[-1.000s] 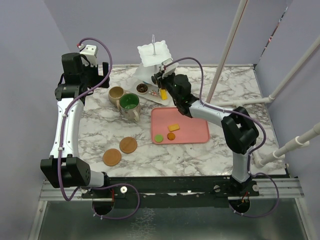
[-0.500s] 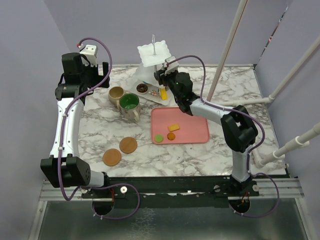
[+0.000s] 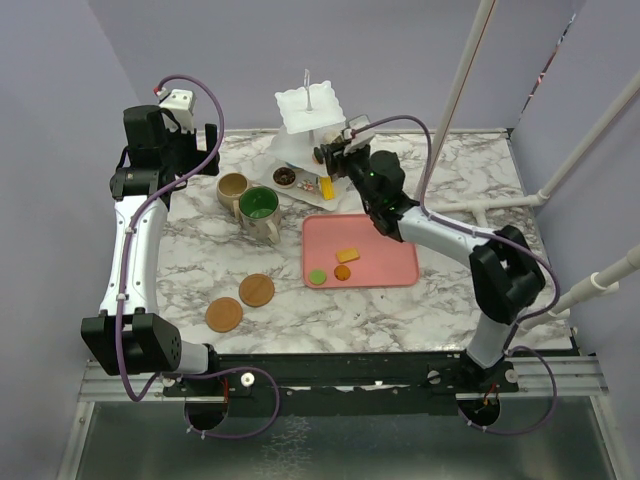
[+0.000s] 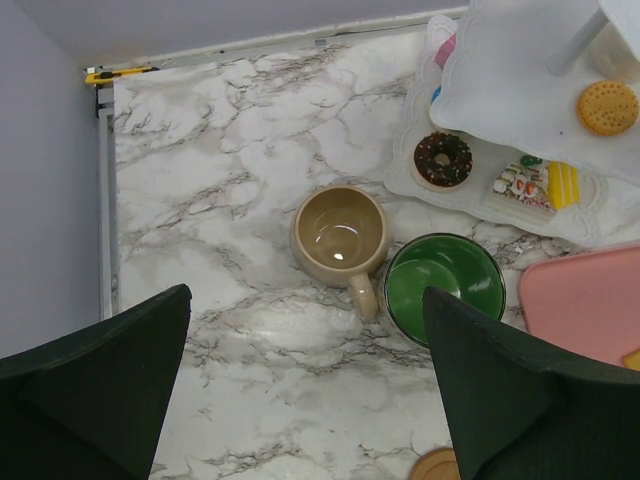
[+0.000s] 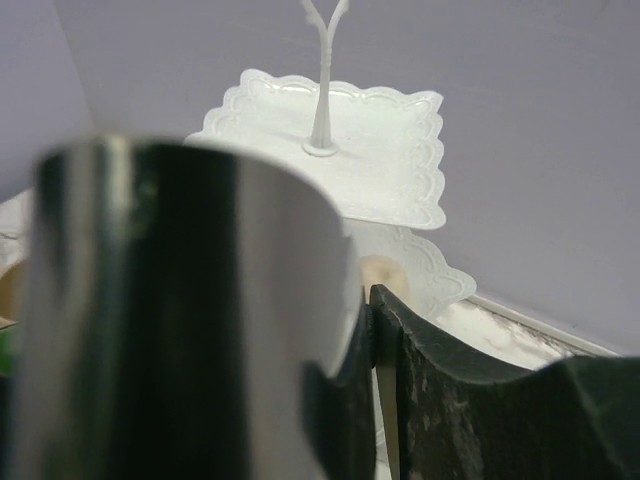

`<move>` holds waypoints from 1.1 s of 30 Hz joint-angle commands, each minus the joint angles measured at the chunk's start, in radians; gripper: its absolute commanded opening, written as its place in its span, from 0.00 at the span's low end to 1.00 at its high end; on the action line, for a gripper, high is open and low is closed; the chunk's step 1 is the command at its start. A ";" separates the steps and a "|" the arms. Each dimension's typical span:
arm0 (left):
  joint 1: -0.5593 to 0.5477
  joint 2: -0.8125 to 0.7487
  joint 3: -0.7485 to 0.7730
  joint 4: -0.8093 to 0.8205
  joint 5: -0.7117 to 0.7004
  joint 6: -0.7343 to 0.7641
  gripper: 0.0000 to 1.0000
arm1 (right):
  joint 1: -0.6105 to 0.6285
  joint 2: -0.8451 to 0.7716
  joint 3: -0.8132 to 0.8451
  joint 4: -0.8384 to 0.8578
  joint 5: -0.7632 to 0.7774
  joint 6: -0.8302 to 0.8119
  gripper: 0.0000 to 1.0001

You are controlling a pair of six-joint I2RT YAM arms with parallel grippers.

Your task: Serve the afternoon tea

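Observation:
The white three-tier stand (image 3: 308, 108) stands at the back of the table. A chocolate donut (image 3: 285, 176) and small cake pieces (image 3: 325, 186) lie on its bottom tier, and a round cookie (image 4: 608, 107) lies on the middle tier. My right gripper (image 3: 328, 157) is at the stand's middle tier; in the right wrist view (image 5: 370, 300) its jaws are part open with nothing seen between them. The beige mug (image 3: 233, 187) and the green-inside mug (image 3: 259, 207) stand side by side. My left gripper (image 4: 306, 300) hangs open high above them. Two wooden coasters (image 3: 257, 290) (image 3: 224, 313) lie near the front.
A pink tray (image 3: 385, 262) lies right of centre and holds a yellow cake piece (image 3: 348, 254), a green macaron (image 3: 317, 276) and an orange pastry (image 3: 342, 272). White poles (image 3: 455, 90) rise at the back right. Purple walls close in the left and back.
My right arm's wrist and elbow have swung to the right, while its gripper stays by the stand's middle tier. The left arm has not moved.

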 commanded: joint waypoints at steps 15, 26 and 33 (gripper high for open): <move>0.009 0.018 0.020 0.004 0.070 -0.038 0.99 | 0.234 -0.530 -0.581 -0.221 0.136 0.143 0.52; 0.009 0.001 0.021 0.007 0.087 -0.053 0.99 | 0.240 -0.510 -0.670 -0.181 0.211 0.151 0.52; 0.010 -0.001 0.026 0.007 0.082 -0.051 0.99 | 0.239 -0.442 -0.677 -0.122 0.236 0.150 0.58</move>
